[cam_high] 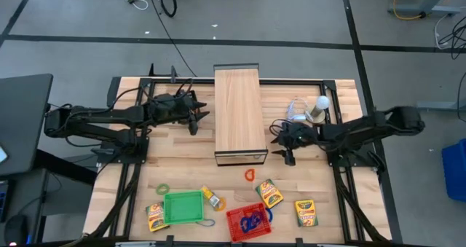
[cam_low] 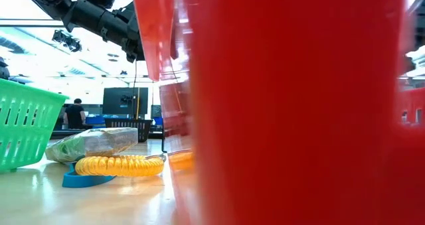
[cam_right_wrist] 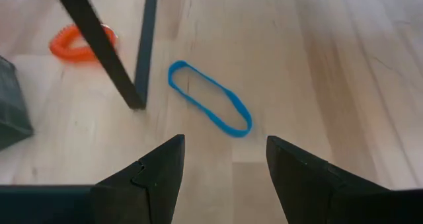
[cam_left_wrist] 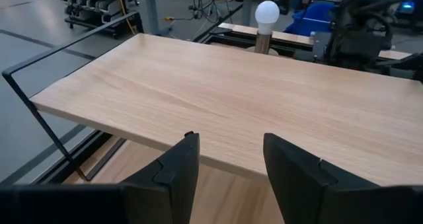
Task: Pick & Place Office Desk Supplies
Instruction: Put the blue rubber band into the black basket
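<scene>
The right gripper (cam_right_wrist: 225, 174), fingers apart and empty, hovered over a thin blue rubber loop (cam_right_wrist: 209, 107) lying flat on the wooden table (cam_right_wrist: 317, 65) beside a black metal leg (cam_right_wrist: 102, 49), which a descending finger might strike.

Wooden table (cam_high: 342, 94) with crayon boxes (cam_high: 269, 194), loops (cam_high: 250, 175), green basket (cam_high: 183, 207), red basket (cam_high: 248, 221).
</scene>
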